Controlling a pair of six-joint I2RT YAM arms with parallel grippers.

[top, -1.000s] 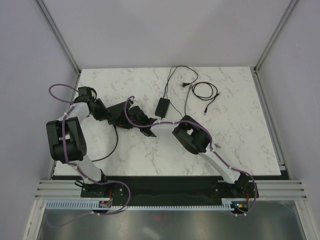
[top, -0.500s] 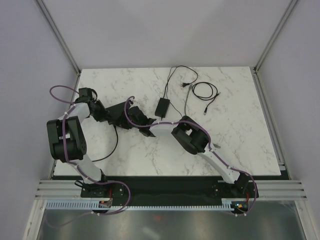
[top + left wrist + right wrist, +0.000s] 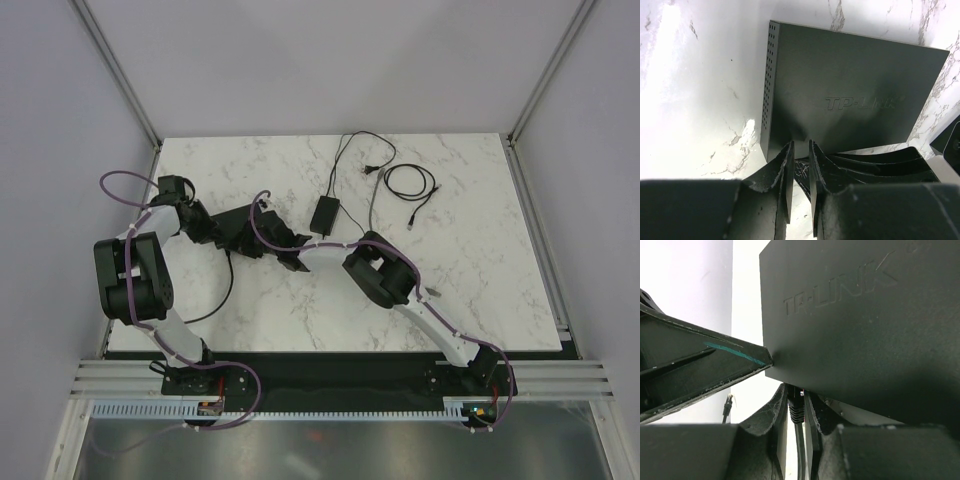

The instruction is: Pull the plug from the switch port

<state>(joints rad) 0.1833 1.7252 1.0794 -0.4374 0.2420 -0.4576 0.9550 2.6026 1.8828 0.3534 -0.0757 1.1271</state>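
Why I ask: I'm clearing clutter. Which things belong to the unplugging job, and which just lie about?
Job: flat black rectangular TP-Link switch; black cable plug at its port; right gripper closed around that plug; left gripper, tips at the switch's edge.
Lying about: small black power-adapter brick with cord; loose coiled black cable.

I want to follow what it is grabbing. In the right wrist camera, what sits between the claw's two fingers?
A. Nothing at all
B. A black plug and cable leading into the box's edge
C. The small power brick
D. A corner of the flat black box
B: in the right wrist view the ribbed plug sits between the fingers of the right claw, and it runs up to the edge of the switch.
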